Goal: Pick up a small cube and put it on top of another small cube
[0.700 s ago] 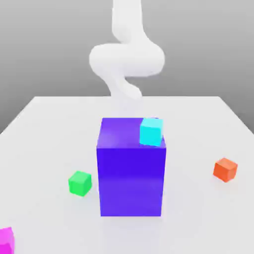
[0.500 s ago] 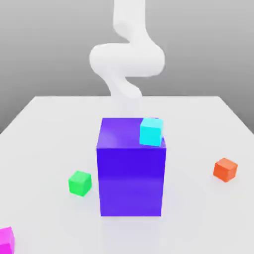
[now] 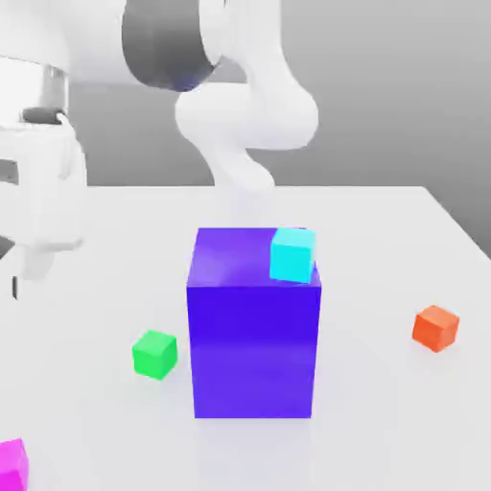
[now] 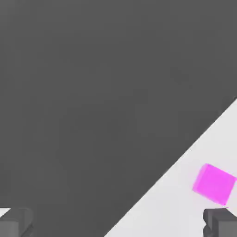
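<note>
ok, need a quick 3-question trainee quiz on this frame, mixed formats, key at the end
1. True or false: the cyan cube rests on top of the big purple-blue block.
2. Multiple choice: which small cube lies nearest the exterior view's bottom-left corner? A) green cube B) orange cube C) magenta cube
3. Fill in: in the hand view, with both fingertips at the frame's corners, the cube seen on the white table is coloured ____.

Key: 1 true; 2 C; 3 magenta.
</note>
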